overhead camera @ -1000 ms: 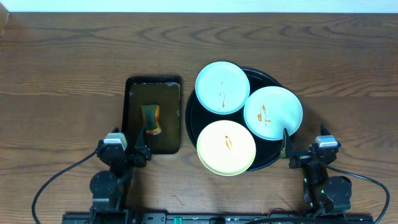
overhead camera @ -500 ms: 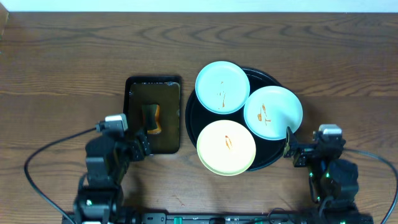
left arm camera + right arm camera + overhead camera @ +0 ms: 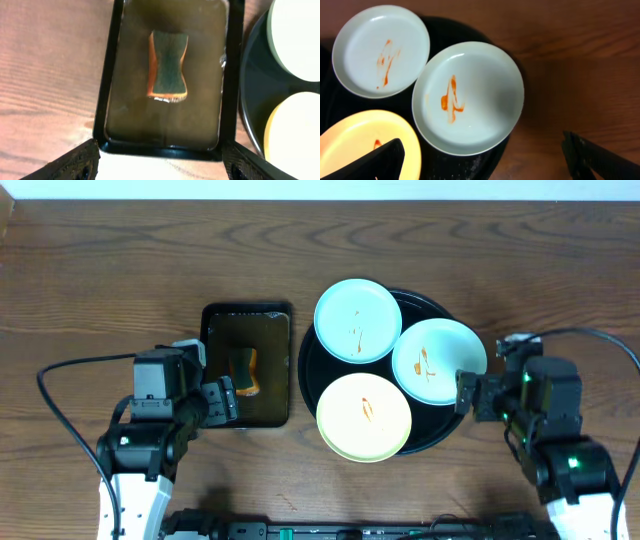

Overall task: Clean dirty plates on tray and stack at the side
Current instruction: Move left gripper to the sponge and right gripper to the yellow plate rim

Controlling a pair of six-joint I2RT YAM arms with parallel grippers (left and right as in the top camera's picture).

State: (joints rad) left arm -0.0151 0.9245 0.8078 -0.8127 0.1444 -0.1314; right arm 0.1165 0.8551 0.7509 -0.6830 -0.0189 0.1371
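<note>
Three sauce-smeared plates lie on the round black tray (image 3: 308,370): a mint one at the back (image 3: 358,320), a mint one at the right (image 3: 438,361) and a pale yellow one in front (image 3: 364,417). My right gripper (image 3: 465,392) hovers open at the tray's right rim, beside the right mint plate (image 3: 470,100); its jaws stand wide apart, with nothing between them (image 3: 487,162). My left gripper (image 3: 222,400) is open over the near end of the rectangular tray, also holding nothing (image 3: 161,167).
A smaller rectangular black tray (image 3: 210,360) holding murky water and a green-and-orange sponge (image 3: 169,64) lies left of the round tray. Bare wooden table surrounds both. Cables trail from each arm towards the front edge.
Both arms have turned their grippers almost on the spot, the left by the sponge tray's near end and the right by the right mint plate. The plates have not moved.
</note>
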